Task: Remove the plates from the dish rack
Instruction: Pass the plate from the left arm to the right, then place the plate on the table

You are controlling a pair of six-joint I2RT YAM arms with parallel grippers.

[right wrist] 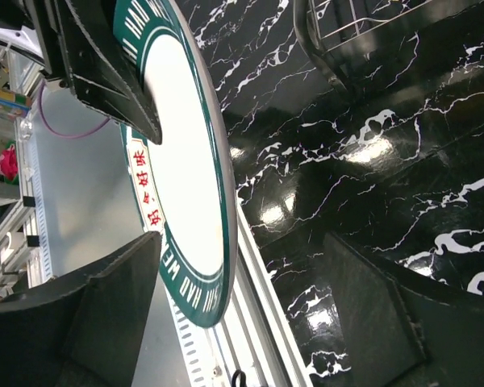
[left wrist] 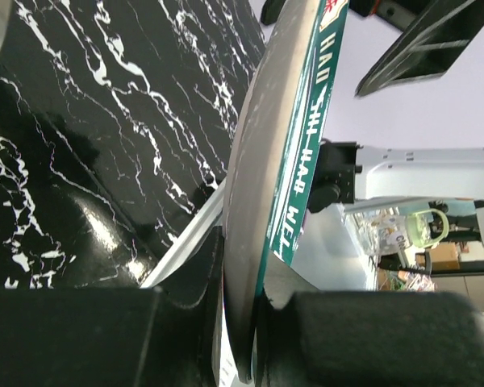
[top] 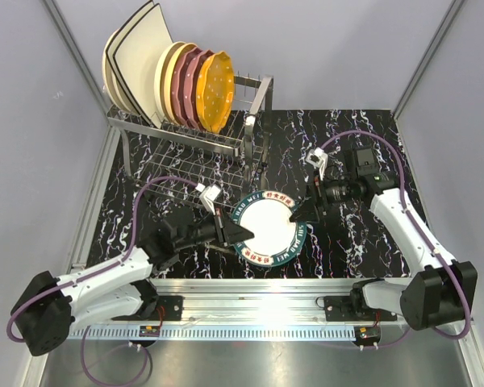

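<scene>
A round white plate with a dark green lettered rim hangs tilted well above the black marble mat. My left gripper is shut on its left rim; in the left wrist view both fingers pinch the plate's edge at the left gripper. My right gripper stands open at the plate's right rim. In the right wrist view the plate sits between the wide-apart jaws of the right gripper, with gaps on both sides. The dish rack holds cream square plates, cream round, maroon and orange ones.
The silver rack fills the far left of the mat, its lower tier reaching toward my left arm. Grey walls close in on the left, back and right. An aluminium rail runs along the near edge.
</scene>
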